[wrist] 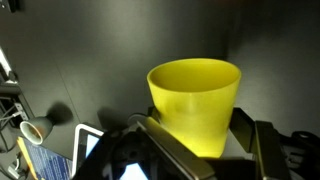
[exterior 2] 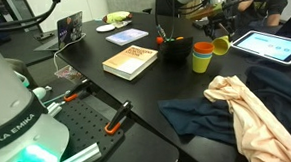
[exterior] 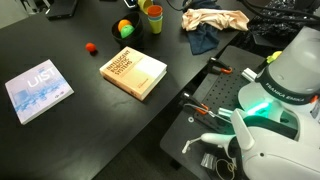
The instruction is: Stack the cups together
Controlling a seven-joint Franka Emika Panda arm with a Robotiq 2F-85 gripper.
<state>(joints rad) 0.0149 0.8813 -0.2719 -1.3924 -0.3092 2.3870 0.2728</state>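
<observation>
In the wrist view my gripper (wrist: 198, 138) is shut on a yellow-green cup (wrist: 195, 100), which it holds tipped over with one finger on each side. In an exterior view the gripper (exterior 2: 219, 37) holds this cup (exterior 2: 221, 46) just above the table. It is to the right of a standing yellow-green cup with an orange cup set in it (exterior 2: 201, 56). A black bowl (exterior 2: 172, 50) stands to the left of that pair. In an exterior view the cups (exterior: 154, 17) sit at the table's far edge, where the gripper is mostly cut off.
A tan book (exterior 2: 130, 61) (exterior: 133, 72) lies mid-table and a blue-white book (exterior: 38, 90) lies further off. An orange ball, a green ball (exterior: 125, 29) and a small red ball (exterior: 90, 47) lie near the cups. A tablet (exterior 2: 269, 46) and cloths (exterior 2: 242, 111) (exterior: 212, 22) are close by.
</observation>
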